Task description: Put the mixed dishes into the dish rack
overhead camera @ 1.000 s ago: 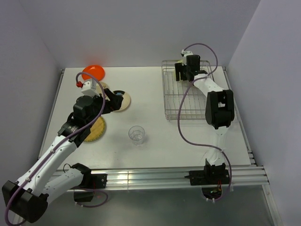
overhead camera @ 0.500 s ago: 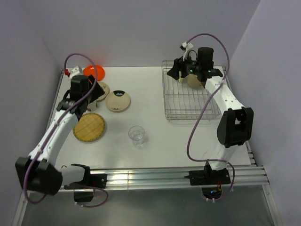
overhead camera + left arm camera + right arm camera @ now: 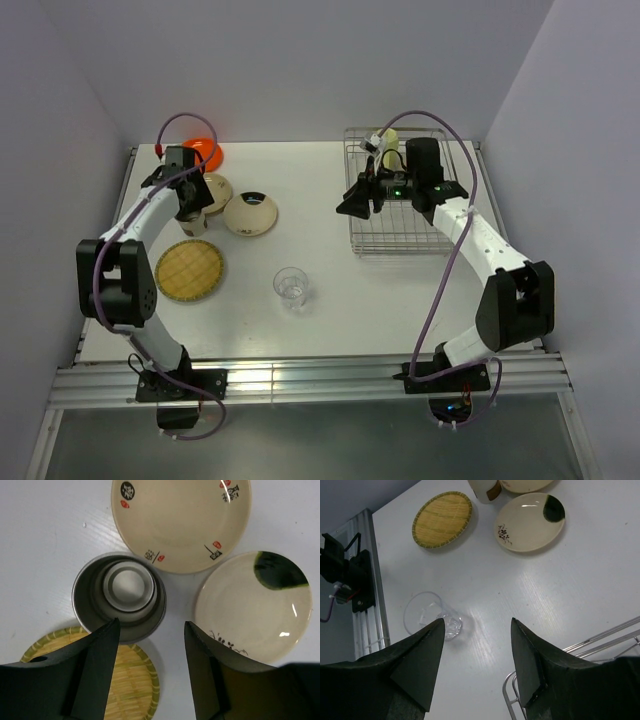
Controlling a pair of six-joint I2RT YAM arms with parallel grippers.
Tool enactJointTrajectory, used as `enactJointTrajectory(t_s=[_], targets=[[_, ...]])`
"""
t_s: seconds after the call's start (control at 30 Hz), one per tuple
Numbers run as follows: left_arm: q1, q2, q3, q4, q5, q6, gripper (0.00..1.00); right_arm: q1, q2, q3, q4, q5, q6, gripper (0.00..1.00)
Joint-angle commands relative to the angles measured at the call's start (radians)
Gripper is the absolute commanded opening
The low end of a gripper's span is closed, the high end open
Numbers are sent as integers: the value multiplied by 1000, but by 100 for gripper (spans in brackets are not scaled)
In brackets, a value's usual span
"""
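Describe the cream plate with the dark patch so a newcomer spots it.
On the white table, look at the dish cluster on the left half, away from the silver wire dish rack. The round cream ceramic plate is that cluster's rightmost piece. A large dark green-black blotch at its rim sets it apart from the woven yellow-brown round plate and the orange plate.

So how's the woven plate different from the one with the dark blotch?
The woven plate is yellow-brown and basket-textured; the cream plate is smooth and glossy. The cream plate has a dark patch at its rim; the woven plate has none. Both are round and lie flat.
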Motion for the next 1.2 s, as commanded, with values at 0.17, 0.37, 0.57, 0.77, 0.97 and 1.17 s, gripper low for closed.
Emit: enactJointTrajectory(t_s=[0.17, 0.37, 0.57, 0.77, 0.97, 1.17], targets=[[12, 156, 159, 1, 3, 100, 56, -6, -46, -28, 58, -41, 17, 62], [12, 183, 136, -3, -21, 94, 30, -6, -55, -33, 54, -44, 16, 62], [15, 68, 38, 80, -7, 98, 9, -6, -59, -30, 42, -93, 5, 62], [32, -94, -28, 149, 91, 85, 0, 0, -62, -17, 16, -102, -9, 61], [33, -294, -97, 276, 400, -52, 0, 11, -35, 7, 14, -107, 44, 59], [6, -402, -290, 702, 773, -429, 0, 5, -10, -13, 330, -55, 548, 69]])
